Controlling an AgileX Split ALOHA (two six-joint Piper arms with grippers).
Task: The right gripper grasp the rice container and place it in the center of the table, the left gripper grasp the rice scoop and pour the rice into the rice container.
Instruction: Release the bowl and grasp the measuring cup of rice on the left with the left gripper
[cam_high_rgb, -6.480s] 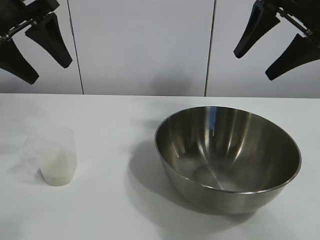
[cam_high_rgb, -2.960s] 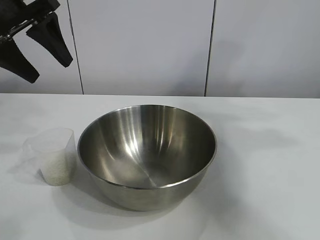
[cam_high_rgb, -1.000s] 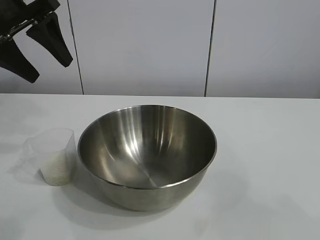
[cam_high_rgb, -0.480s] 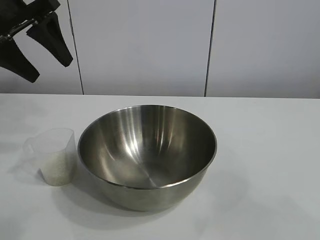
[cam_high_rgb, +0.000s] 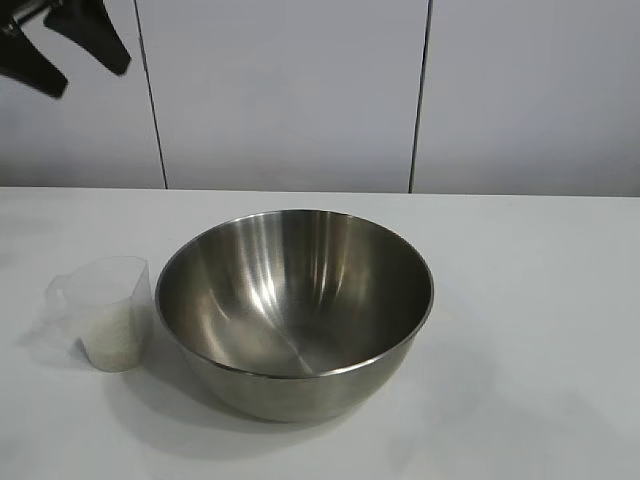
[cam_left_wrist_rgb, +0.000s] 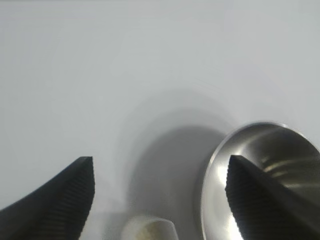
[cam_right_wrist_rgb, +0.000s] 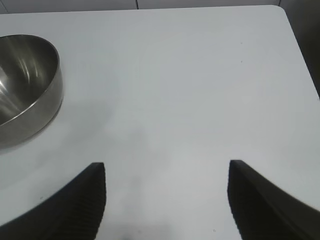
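Observation:
The rice container (cam_high_rgb: 290, 290), a wide shiny steel bowl, stands at the middle of the white table (cam_high_rgb: 540, 300). Close by its left side stands the rice scoop (cam_high_rgb: 105, 312), a clear plastic cup with white rice (cam_high_rgb: 112, 342) in its lower part. My left gripper (cam_high_rgb: 90, 81) hangs high at the upper left, open and holding nothing. In the left wrist view it (cam_left_wrist_rgb: 160, 158) is above the scoop's rim (cam_left_wrist_rgb: 150, 229) and the bowl's edge (cam_left_wrist_rgb: 270, 145). My right gripper (cam_right_wrist_rgb: 166, 164) is open over bare table, well apart from the bowl (cam_right_wrist_rgb: 25, 85), and is outside the exterior view.
A pale panelled wall (cam_high_rgb: 290, 90) rises behind the table. In the right wrist view the table's far corner and edge (cam_right_wrist_rgb: 295, 50) show, with dark floor beyond.
The left gripper has risen toward the top of the exterior view. Earlier the bowl went from the right side to the middle and the right gripper left that view.

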